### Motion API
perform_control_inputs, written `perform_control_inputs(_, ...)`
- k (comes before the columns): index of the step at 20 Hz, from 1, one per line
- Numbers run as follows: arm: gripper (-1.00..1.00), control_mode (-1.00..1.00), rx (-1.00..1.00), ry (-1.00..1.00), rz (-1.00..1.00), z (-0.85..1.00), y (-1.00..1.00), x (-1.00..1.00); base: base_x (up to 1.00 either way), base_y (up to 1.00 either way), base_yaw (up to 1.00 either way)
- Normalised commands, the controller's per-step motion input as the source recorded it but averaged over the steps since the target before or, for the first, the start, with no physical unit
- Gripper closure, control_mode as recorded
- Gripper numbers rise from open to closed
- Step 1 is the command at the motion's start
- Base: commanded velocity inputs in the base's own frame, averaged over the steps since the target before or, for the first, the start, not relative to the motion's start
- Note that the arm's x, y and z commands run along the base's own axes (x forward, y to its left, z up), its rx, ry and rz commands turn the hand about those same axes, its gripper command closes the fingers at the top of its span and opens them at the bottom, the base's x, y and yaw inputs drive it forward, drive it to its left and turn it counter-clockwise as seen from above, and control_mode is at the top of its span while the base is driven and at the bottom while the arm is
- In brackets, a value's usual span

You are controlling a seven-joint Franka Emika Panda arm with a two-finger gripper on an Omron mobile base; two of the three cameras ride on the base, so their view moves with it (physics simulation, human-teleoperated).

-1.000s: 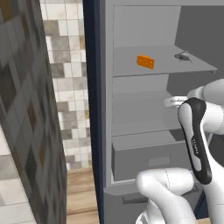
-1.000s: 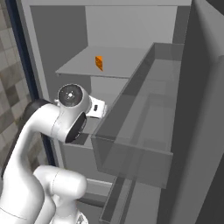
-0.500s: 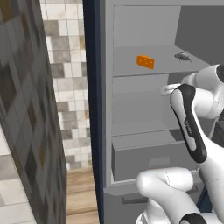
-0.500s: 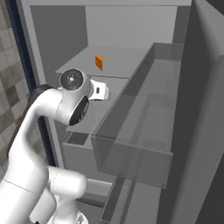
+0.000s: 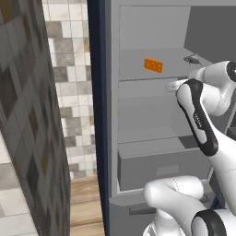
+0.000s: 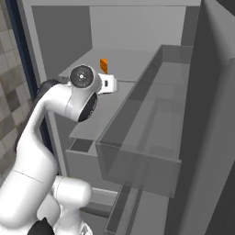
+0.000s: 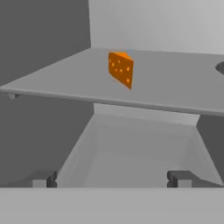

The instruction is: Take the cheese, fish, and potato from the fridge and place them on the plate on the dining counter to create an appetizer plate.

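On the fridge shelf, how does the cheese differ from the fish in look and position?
The cheese is a bright orange wedge with holes; the fish is slim, dark grey and partly hidden by the arm. The cheese sits mid-shelf, the fish further right. Both lie untouched on the same upper shelf; the gripper is open below shelf level.

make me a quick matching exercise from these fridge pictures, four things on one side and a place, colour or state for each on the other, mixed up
Things:
1. cheese
2. fish
3. gripper
4. drawer

Descriptions:
A. open, holding nothing
B. orange wedge on the upper shelf
C. grey box low in the fridge, below the shelves
D. small and silver-grey, at the right end of the cheese's shelf

Pairs: 1-B, 2-D, 3-A, 4-C
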Motion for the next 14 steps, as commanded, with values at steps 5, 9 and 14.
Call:
perform_control_inputs(5,-1.00,-1.00,0.00,0.00,0.01,0.33,0.00,0.39,0.00,0.00,0.00)
perform_control_inputs(9,-1.00,-1.00,0.00,0.00,0.00,0.22,0.00,0.49,0.00,0.00,0.00)
perform_control_inputs(14,-1.00,-1.00,0.00,0.00,0.00,0.04,0.00,0.50,0.00,0.00,0.00)
